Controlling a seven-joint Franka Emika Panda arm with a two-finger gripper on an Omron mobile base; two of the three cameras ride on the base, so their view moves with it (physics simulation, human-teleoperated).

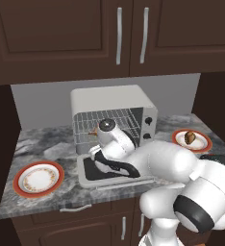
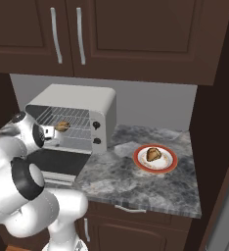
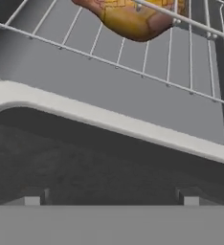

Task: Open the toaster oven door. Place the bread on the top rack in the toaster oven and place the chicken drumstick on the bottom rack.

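The off-white toaster oven (image 1: 112, 98) (image 2: 82, 95) stands on the counter. Its door (image 1: 88, 180) (image 2: 57, 162) lies folded down flat in front. My arm reaches into the opening, wrist (image 1: 107, 127) at the oven's mouth. A golden-brown piece that I take for the chicken drumstick rests inside on the wire racks (image 3: 109, 52), seemingly on the lower one. My gripper (image 3: 110, 197) is open just in front of and below it, with nothing between the fingertips. The bread lies on a plate to the right.
An orange-rimmed plate (image 1: 54, 168) with nothing on it sits left of the oven. The bread's plate (image 1: 206, 144) (image 2: 171, 164) is on the right. Dark wall cabinets (image 1: 119, 33) hang overhead, and a dark side wall (image 2: 219, 122) closes the right end of the counter.
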